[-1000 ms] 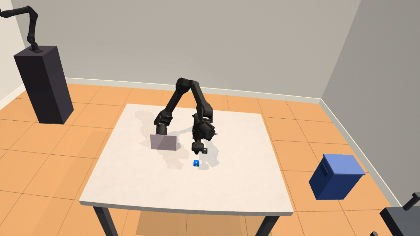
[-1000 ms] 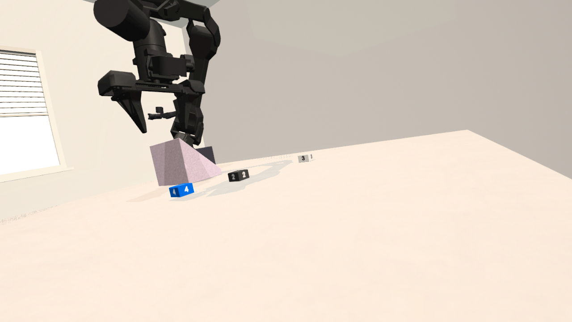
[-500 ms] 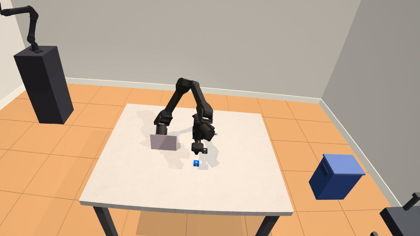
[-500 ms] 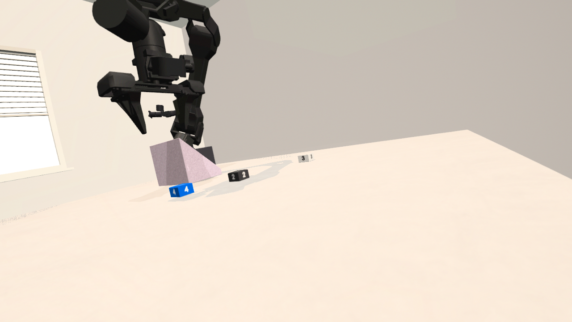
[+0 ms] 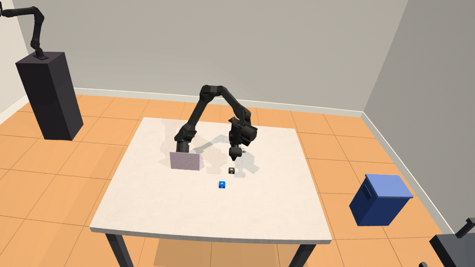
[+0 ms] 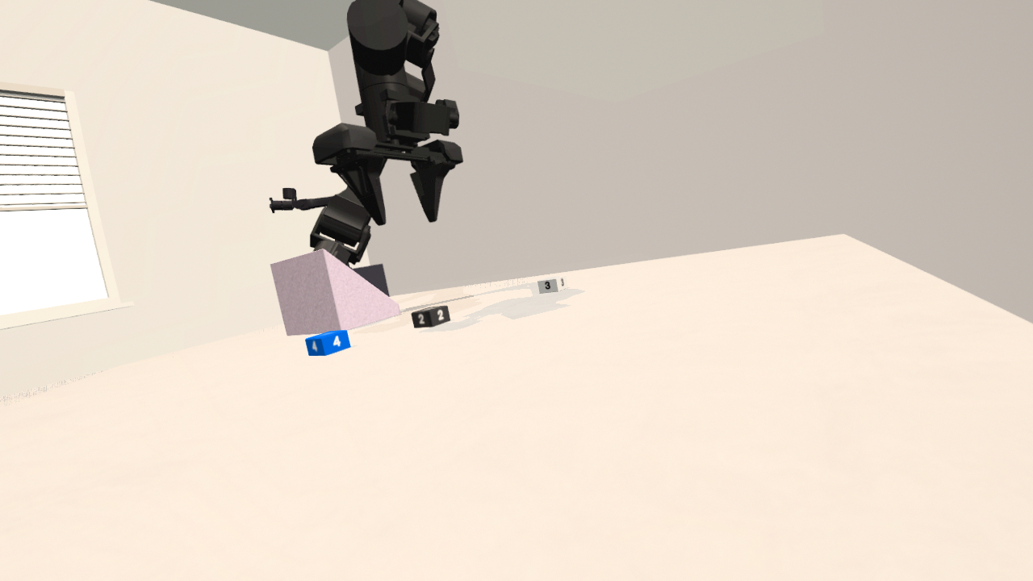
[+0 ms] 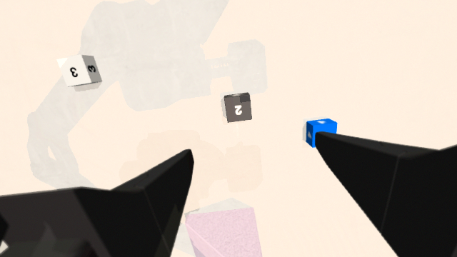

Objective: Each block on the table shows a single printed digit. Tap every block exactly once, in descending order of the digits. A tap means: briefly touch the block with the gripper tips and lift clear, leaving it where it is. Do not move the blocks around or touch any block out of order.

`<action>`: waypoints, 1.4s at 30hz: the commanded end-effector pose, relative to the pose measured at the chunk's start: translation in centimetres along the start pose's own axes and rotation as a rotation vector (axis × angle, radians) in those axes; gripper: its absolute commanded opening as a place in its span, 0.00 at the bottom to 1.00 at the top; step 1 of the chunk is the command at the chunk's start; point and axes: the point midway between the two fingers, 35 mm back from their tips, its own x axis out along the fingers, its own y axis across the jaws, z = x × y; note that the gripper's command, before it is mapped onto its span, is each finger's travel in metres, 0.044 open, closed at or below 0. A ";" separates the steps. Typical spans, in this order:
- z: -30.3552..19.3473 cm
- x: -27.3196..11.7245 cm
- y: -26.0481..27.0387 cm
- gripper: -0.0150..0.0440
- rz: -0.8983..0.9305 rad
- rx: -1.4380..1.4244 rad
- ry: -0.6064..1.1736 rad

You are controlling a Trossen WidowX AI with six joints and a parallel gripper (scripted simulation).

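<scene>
Blue marks the nearest block, numbered 4, on the pale table; as the highest digit seen, it is due the first tap, though whether that has been given cannot be told. Just beyond sits the black 2 block; it is to be left until last, and lies between its neighbours, so height is needed when it is crossed.

Farther in, the gripper is held well above the blocks, tips downward; its fingers stand wide apart with nothing between them, so a tap would best be made with one tip, lest a block be straddled. To one side stands the pink wedge, an obstacle to be kept clear of. Farther back the white 3 block rests apart; it should be reached only once the 4 has been touched; straight, light contact is called for, since a sideways brush could shift it.
</scene>
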 end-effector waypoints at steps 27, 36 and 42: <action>6.1 -0.4 12.8 0.93 -0.023 0.000 -0.009; 7.2 -0.3 19.2 0.93 0.014 0.010 -0.006; 7.2 -0.3 19.2 0.93 0.014 0.010 -0.006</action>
